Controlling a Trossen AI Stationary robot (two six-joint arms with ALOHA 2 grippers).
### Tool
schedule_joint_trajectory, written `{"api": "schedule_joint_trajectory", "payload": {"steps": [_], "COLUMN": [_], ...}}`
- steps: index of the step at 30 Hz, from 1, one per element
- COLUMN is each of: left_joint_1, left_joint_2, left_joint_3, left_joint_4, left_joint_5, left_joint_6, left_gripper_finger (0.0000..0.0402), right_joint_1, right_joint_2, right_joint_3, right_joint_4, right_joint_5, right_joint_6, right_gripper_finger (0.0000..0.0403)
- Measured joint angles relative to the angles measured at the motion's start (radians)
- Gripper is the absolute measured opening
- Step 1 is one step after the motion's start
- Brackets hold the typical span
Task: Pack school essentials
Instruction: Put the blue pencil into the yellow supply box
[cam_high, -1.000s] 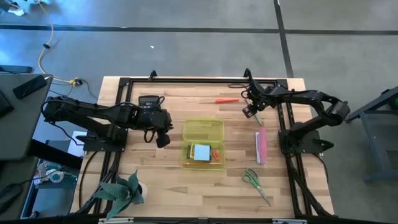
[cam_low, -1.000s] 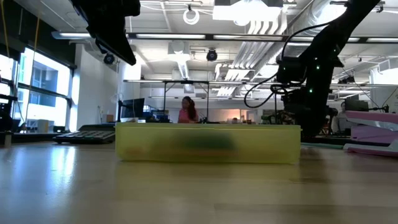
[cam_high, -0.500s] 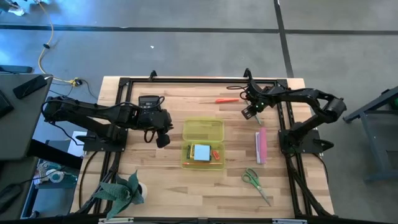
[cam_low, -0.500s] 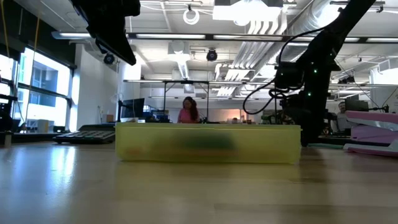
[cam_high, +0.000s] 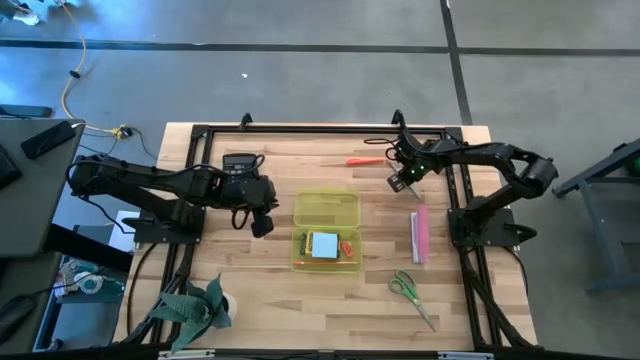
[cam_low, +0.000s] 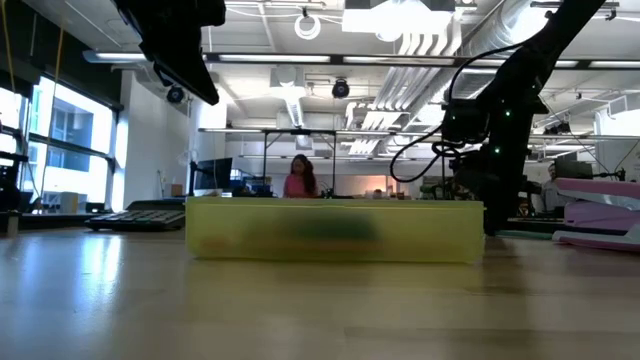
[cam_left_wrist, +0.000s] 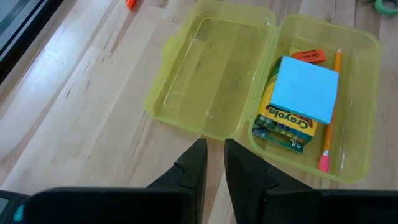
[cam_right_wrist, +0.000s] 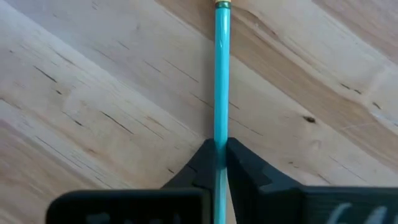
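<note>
**Right tool clamped on pencil; case lay open mid-tabletop**

High view: The wooden tabletop (cam_high: 250, 290) carried an open translucent yellow-green case (cam_high: 326, 231) at its centre, with the crayon box and the light blue sticky-note pad (cam_high: 322, 244) in its near half. The left tool (cam_high: 262, 226) hung just beside the case's left edge. The right tool (cam_high: 401, 181) was low at the tabletop, off the case's far right corner. An orange pen (cam_high: 365, 161) lay near the far edge, a pink object (cam_high: 421, 235) lay right of the case, and the green-handled scissors (cam_high: 408, 290) lay nearer the front. A calculator (cam_high: 241, 161) sat by the left arm; a green plant-like item (cam_high: 196, 305) occupied the front left corner.

Low view: The case wall (cam_low: 334, 230) stood across the middle. One dark arm dropped in at upper left, the other behind the case's right end. A person (cam_low: 300, 178) was visible far back in the room.

Left wrist view: The left tool's fingers (cam_left_wrist: 190, 171) were all but shut, a narrow gap between them, holding nothing. Beyond them the case's lid half was bare; the other half held the yellow-green crayon box (cam_left_wrist: 283, 126) with the sticky-note pad on top, an orange pencil (cam_left_wrist: 331, 111) and a red eraser (cam_left_wrist: 309, 56) beside them.

Right wrist view: The right tool's fingers (cam_right_wrist: 243, 163) were closed on a thin teal-green pencil (cam_right_wrist: 221, 68) lying on the wood.
</note>
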Motion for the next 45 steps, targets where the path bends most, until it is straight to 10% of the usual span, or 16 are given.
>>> {"api": "schedule_joint_trajectory", "payload": {"steps": [13,27,45], "left_joint_1": [0.0,0.0,0.0], "left_joint_2": [0.0,0.0,0.0], "left_joint_3": [0.0,0.0,0.0], "left_joint_4": [0.0,0.0,0.0], "left_joint_5": [0.002,0.002,0.003], "left_joint_6": [0.0,-0.003,-0.039], "left_gripper_finger": [0.0047,0.0047,0.0047], "right_joint_1": [0.089,0.54,0.926], "right_joint_2": [-0.201,-0.333,0.0], "right_joint_3": [-0.003,-0.001,0.001], "right_joint_4": [-0.048,0.357,1.0], "right_joint_5": [-0.001,-0.048,0.089], "right_joint_6": [0.055,0.158,0.145], "right_gripper_finger": [0.0005,0.0006,0.0007]}}
